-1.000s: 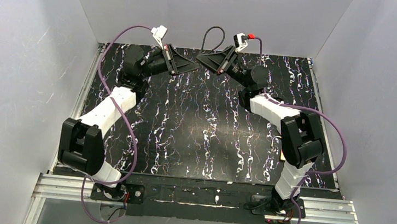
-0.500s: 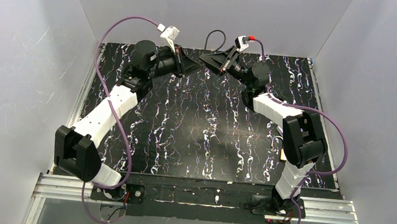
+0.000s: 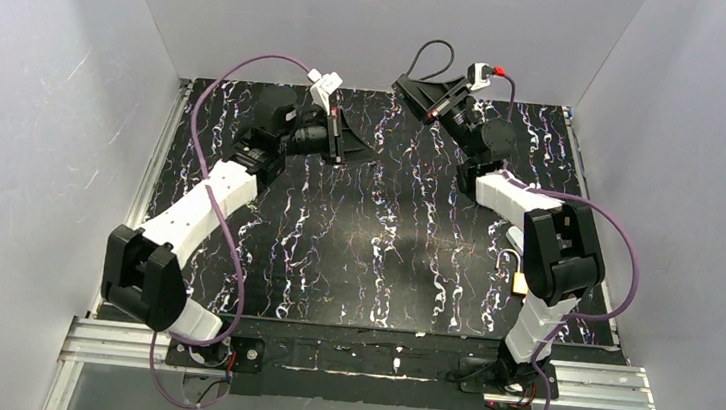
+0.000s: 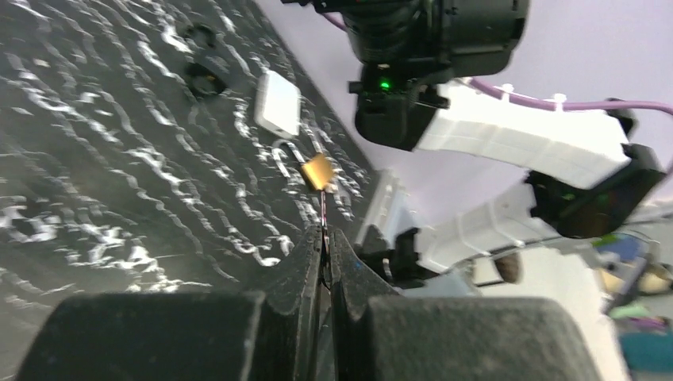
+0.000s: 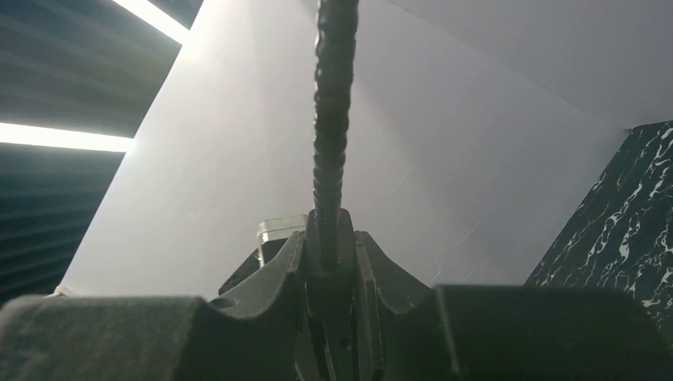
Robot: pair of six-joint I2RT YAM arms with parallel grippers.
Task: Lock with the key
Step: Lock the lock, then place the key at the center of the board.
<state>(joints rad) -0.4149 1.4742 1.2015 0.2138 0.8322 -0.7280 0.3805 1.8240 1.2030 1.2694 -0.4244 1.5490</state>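
Observation:
Another lock, a brass padlock with a silver shackle, lies flat on the table's right side beside my right arm's elbow; it also shows in the left wrist view. My left gripper hangs over the back of the table, pointing right. In its wrist view the left gripper is shut on a thin strip, apparently the key seen edge-on. My right gripper is raised at the back wall. Up close, the right gripper is shut on the lock, whose black ribbed cable loops above it.
A small white box lies on the table just past the brass padlock. Two small black items sit farther back. Grey walls close in the back and both sides. The right arm's links stand over the table's right edge.
The two grippers, close together at the back a second ago, have drawn apart. The left one came forward and right; the right one rose to the right with its cable. The brass padlock is now uncovered.

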